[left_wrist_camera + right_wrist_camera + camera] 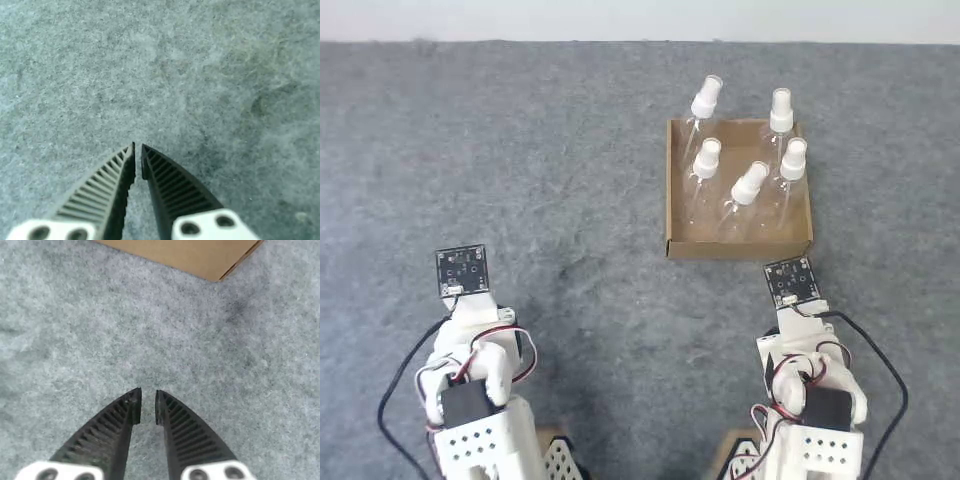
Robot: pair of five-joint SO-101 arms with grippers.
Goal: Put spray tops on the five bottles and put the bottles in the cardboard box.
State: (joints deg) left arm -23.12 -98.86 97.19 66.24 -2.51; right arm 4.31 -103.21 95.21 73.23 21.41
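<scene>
Grey felt surface [520,150] covers the whole work area. The cardboard box [740,246] sits at about 1 o'clock from the centre of the high view, open side up, and one corner of it lies ahead of the fingers in the right wrist view. All five bottles stand inside the box, each fitted with a white spray top: rear-left bottle [704,108], rear-right bottle [780,118], middle-left bottle [703,172], middle-right bottle [790,172] and front bottle [742,198]. Each long axis runs roughly vertical, base on the box floor and top up. The front bottle appears to lean, with its top toward 1 o'clock. Nozzle direction cannot be determined. The left arm [470,345] is folded back at 7 o'clock and the right arm [805,345] at 5 o'clock, just short of the box's near wall. The left gripper [138,146] has its jaws drawn together with only a thin slit between them and nothing held, over bare felt. The right gripper [148,391] is in the same condition. Judgement: capping and boxing both appear finished. No bottle or loose top lies outside the box. The next move calls for no grasp, only holding both arms clear of the box.
</scene>
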